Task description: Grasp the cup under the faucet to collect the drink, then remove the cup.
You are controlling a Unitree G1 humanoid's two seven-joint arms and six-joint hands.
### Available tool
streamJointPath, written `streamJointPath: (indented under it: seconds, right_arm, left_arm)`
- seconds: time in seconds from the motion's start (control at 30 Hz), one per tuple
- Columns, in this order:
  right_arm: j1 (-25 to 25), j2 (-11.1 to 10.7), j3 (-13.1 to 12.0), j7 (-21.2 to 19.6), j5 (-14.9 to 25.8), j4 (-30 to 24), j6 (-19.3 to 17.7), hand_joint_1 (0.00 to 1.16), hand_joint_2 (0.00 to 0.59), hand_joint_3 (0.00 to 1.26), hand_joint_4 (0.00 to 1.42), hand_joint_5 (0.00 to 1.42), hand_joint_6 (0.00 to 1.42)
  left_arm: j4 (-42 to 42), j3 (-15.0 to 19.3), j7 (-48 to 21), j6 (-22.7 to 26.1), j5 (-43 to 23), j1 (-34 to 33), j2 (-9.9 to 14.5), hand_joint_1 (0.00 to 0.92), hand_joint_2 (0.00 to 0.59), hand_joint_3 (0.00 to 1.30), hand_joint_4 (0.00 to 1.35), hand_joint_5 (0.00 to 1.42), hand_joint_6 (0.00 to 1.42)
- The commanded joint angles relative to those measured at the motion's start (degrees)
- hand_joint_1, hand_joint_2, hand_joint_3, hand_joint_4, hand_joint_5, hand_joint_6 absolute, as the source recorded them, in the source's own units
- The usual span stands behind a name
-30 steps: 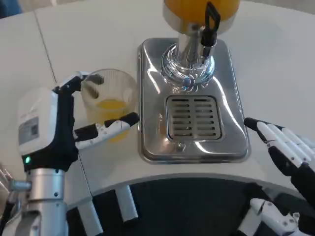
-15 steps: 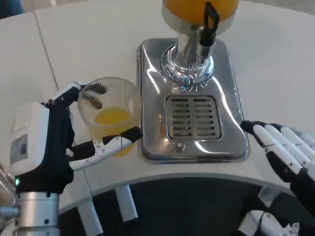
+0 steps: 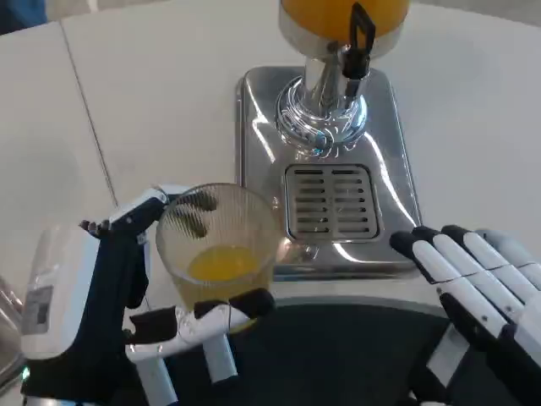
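Holding the cup [image 3: 221, 254] in my left hand [image 3: 127, 313] right at the near edge of the table [image 3: 152, 101], so that's where things stand from my seat. Fingers wrap the far-left wall and the thumb crosses the near side low down, so the grip is a proper clasp around the body. The cup is upright, long axis vertical, with a shallow pool of orange drink in the bottom, and it sits just to the right of the palm and forward of the wrist. It's off the drip tray [image 3: 330, 211] now, down at the tray's near-left corner and partly overlapping its edge from this angle; it's not resting on the table but lifted. My right hand [image 3: 473, 288] is over on the other side, fingers straight and apart, holding nothing, hovering near the tray's near-right corner and well apart from the cup. So the left is clearly the one doing the job. I'd say collecting is done and what's left is setting the cup down somewhere clear of the machine. Main thing in the way is that shiny tray edge just beside the cup's right side. Farther back are the slotted grille, then the chrome column with the black faucet [image 3: 359, 38] lever and the orange tank [image 3: 338, 17] above it.
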Motion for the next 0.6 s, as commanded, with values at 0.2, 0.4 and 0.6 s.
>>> streamJointPath:
  seconds: [0.2, 0.4, 0.6]
  right_arm:
    - [4.0, 0.8, -2.5, -3.1, 0.7, 1.6, -7.9, 0.16, 0.532, 0.0, 0.0, 0.0, 0.0]
    - [6.0, 2.9, -1.8, -4.5, -0.6, 2.5, -11.5, 0.12, 0.535, 0.0, 0.0, 0.0, 0.0]
    - [7.0, 4.1, -0.6, -4.5, -1.6, 2.3, -13.3, 0.05, 0.53, 0.0, 0.0, 0.0, 0.0]
  left_arm:
    - [-6.5, 1.6, -2.0, -8.2, -1.1, 5.2, -0.5, 0.51, 0.1, 1.22, 1.35, 1.42, 1.42]
    - [-8.0, 2.4, -4.1, -10.9, -1.3, 7.9, -0.7, 0.51, 0.102, 1.21, 1.34, 1.42, 1.42]
    - [-8.9, 2.4, -4.5, -13.2, -0.2, 8.8, -1.7, 0.509, 0.103, 1.21, 1.35, 1.42, 1.42]
